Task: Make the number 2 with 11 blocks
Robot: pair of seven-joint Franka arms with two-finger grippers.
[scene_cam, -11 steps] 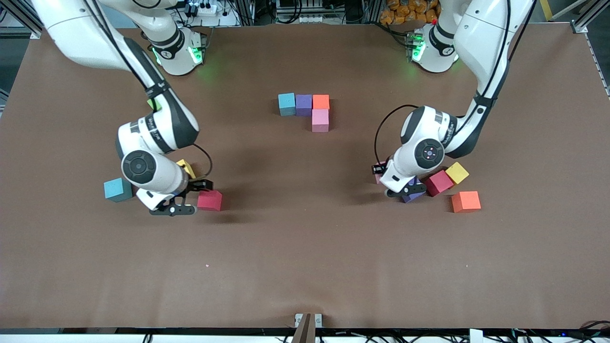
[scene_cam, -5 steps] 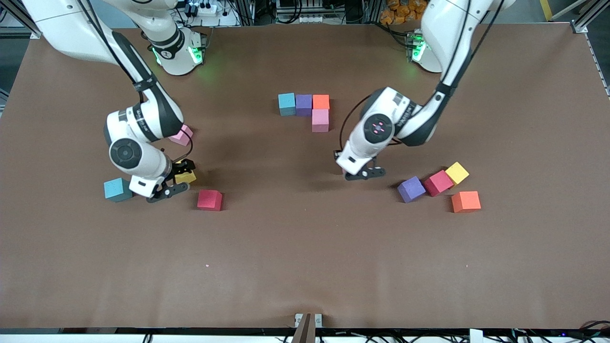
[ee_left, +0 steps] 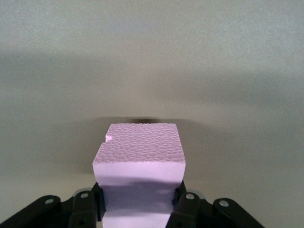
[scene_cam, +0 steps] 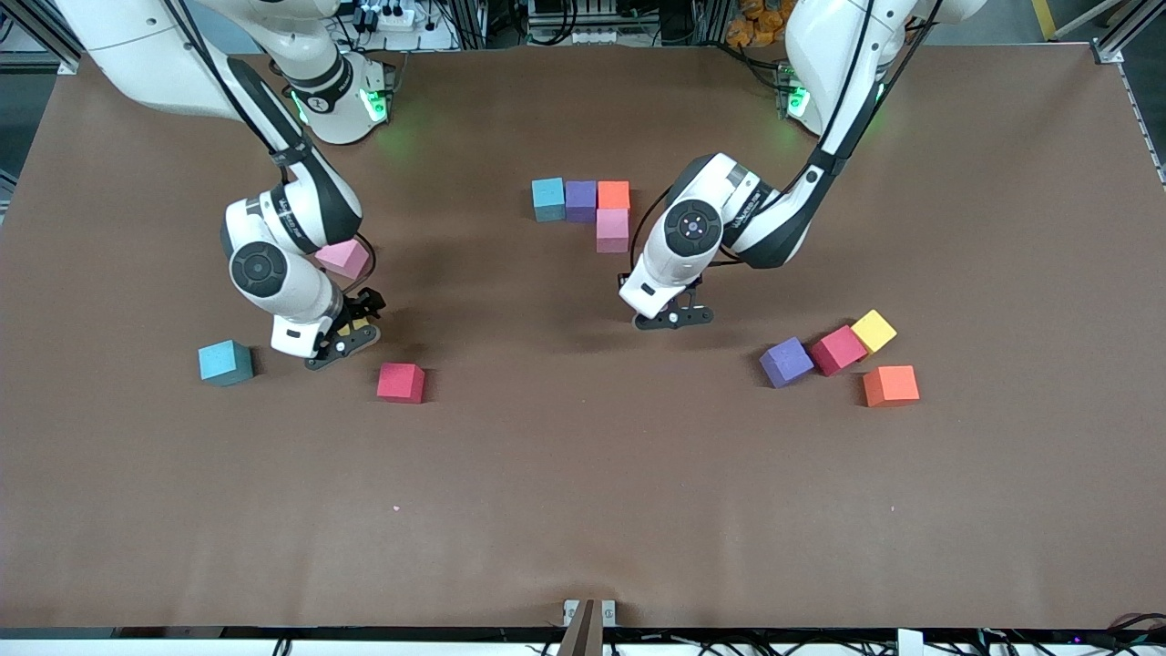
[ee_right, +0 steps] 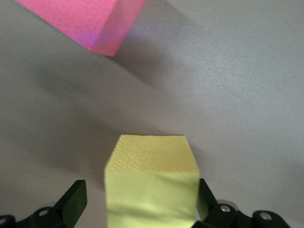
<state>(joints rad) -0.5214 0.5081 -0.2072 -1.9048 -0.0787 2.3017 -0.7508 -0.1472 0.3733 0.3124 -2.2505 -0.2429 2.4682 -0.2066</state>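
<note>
Well, nearest the camera, loose blocks [scene_cam: 401, 382] sit unplaced at both ends of the table [scene_cam: 583, 510]. The right gripper [scene_cam: 355, 326], fingers spread, straddles a yellow block [ee_right: 152, 185]. The left gripper [scene_cam: 672, 310] pinches a pink block [ee_left: 140, 156] over bare table. Farthest back is the number 2 [scene_cam: 612, 230]: four cubes touching, seven to go.

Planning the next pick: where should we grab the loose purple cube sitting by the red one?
Come straight down on the purple cube and pinch the two side faces that run along its row. A third face sits against the red cube, leaving no finger room there. Turn the wrist to match its skewed pose.
</note>
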